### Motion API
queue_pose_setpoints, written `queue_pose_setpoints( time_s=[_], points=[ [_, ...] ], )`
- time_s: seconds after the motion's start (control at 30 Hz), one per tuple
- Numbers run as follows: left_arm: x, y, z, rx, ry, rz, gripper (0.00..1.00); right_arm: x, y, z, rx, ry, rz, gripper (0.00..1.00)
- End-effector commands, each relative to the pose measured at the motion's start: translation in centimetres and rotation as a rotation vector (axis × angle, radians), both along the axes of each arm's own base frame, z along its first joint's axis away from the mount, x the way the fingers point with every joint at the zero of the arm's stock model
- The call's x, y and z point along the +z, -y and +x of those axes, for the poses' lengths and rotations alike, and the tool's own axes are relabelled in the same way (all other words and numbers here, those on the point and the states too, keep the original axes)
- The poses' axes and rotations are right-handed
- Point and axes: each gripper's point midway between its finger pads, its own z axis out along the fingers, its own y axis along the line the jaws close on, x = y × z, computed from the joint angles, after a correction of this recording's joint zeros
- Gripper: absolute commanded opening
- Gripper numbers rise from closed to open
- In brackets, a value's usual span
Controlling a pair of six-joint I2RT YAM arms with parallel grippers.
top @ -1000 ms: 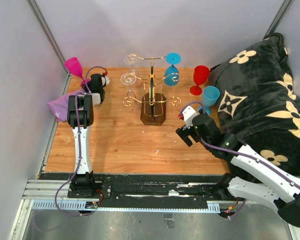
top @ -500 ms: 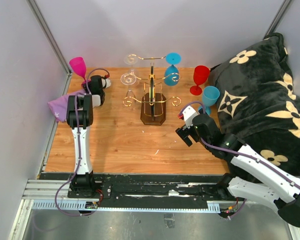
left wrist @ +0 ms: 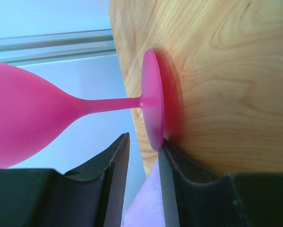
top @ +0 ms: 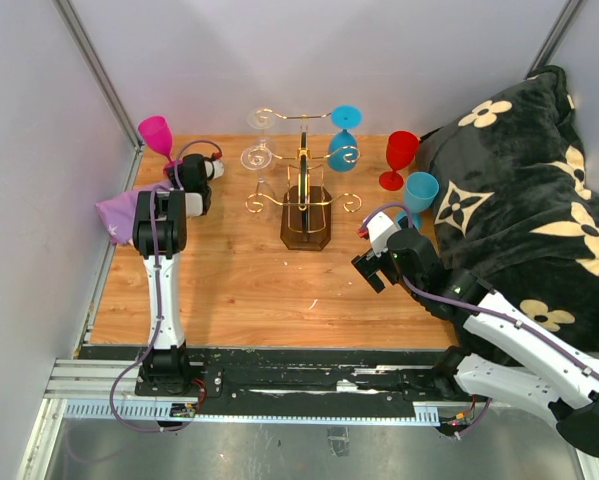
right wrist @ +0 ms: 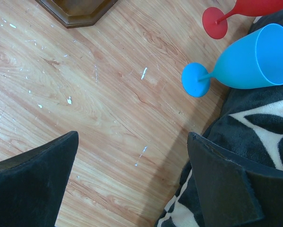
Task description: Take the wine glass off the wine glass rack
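Over the last second the pink wine glass (top: pixel 156 133) shifts a little to the right and settles at the table's (top: pixel 239 280) far-left corner; the left wrist drifts rightward with it; the right arm barely changes.

Pink wine glass: off the wine glass rack (top: pixel 306 230), upright, foot apparently flat on the wood in the left wrist view. Left hand (left wrist: pixel 144 142): fingers only a narrow gap apart, nothing clamped between them; the foot's rim sits right at one fingertip, contact not certain; stem lies beyond the tips, not between them. Judgement: this glass is delivered, and the hand needs to back straight off without nudging the foot.

Still on the rack: a clear glass (top: pixel 257 158) on its left side and a blue glass (top: pixel 342 150) on its right, both hanging bowl-down, long axis vertical, feet caught in the gold hook arms. The clear glass lies to the left hand's right, and the left arm is the nearer; the blue one is closer to the right arm.

Right hand (right wrist: pixel 132 135): wide open, empty, hovering over bare wood near the rack's base.

Around: red glass (top: pixel 399 152) and light-blue glass (top: pixel 419 190) standing by the patterned blanket (top: pixel 519 180); purple cloth (top: pixel 119 212) beside the left arm. The curled hooks are the likely snag when a foot slides out.
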Motion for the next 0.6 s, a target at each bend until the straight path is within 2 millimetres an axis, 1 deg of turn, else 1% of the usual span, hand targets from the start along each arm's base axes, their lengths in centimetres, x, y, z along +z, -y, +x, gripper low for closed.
queue_pose_setpoints(
  time_s=[0.0,0.27,0.47,0.57],
  points=[
    [-8.4,2.0,-3.8,-0.042,-0.253,-0.078,0.39,0.1,-0.3,-0.2,0.006,0.007,0.027,0.98],
    [-8.3,3.2,-3.9,-0.053,-0.24,-0.101,0.41,0.3,-0.4,-0.4,0.014,0.011,0.043,0.98],
    [-8.3,4.5,-3.8,-0.069,-0.26,-0.194,0.4,0.4,-0.1,-0.5,0.008,0.023,0.048,0.98],
    [-8.4,5.0,-4.1,-0.071,-0.273,-0.242,0.4,0.5,-0.1,-0.5,0.008,0.026,0.05,0.98]
  ],
)
